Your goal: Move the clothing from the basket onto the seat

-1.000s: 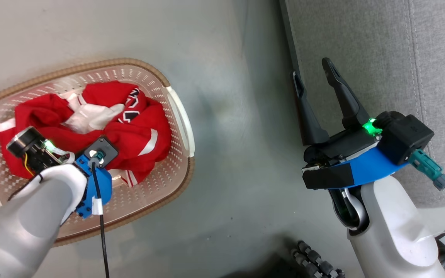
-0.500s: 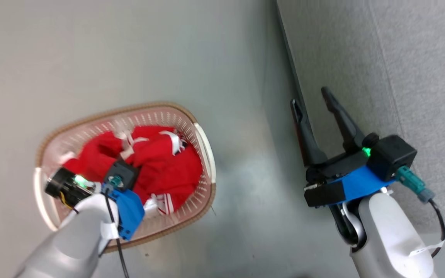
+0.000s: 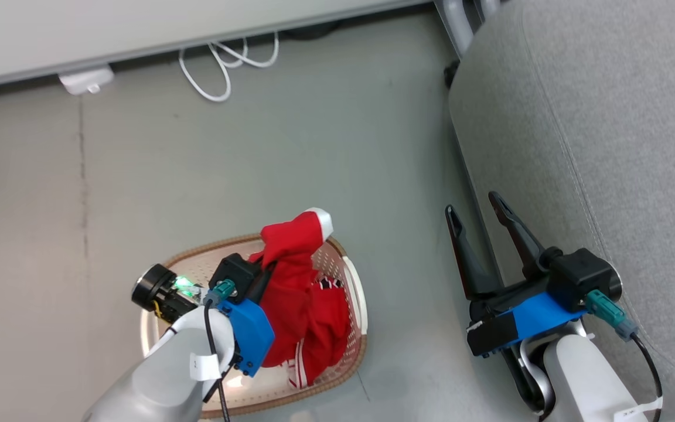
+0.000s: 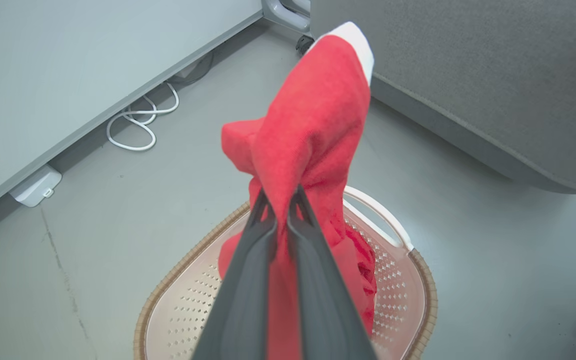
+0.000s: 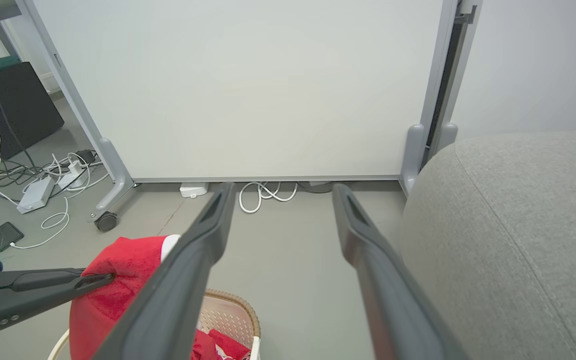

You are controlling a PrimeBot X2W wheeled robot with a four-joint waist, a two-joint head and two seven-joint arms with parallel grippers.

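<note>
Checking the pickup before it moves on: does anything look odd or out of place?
Nothing damaged or spilled. The left gripper pinches the red clothing in a bunch, its lower part hanging into the basket.

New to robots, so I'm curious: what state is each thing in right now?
left gripper, shut on the plain red garment
right gripper, open, holding nothing
plain red garment, lifted, hanging over the basket
striped garment, lying in the basket
basket, upright on the floor
seat, no clothing on the visible part
</note>
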